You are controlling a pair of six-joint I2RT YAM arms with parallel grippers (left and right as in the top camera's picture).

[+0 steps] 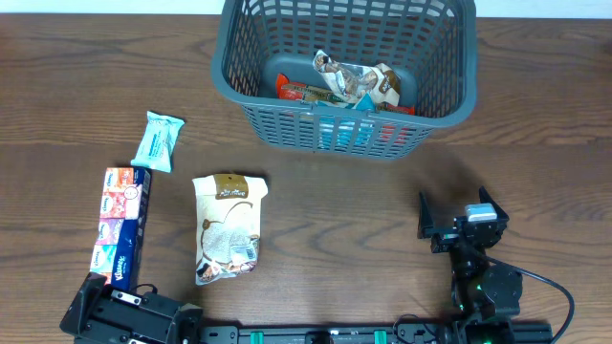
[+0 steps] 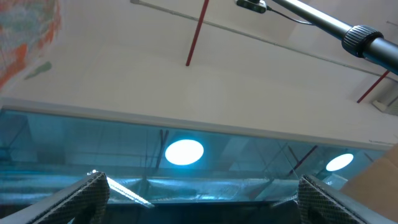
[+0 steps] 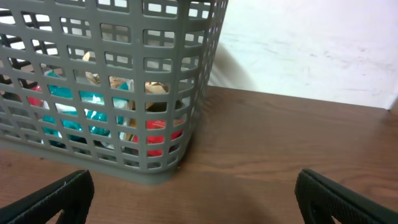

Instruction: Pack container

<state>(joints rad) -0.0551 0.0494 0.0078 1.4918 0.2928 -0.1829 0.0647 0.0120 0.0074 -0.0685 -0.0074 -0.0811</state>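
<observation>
One slotted grey plastic container holds crinkly packets.

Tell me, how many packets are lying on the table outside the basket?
3: a small teal packet at the left, a long colourful pack nearer the robot, and a white-and-brown bag beside that. More lie inside the basket, some possibly hidden.
</observation>
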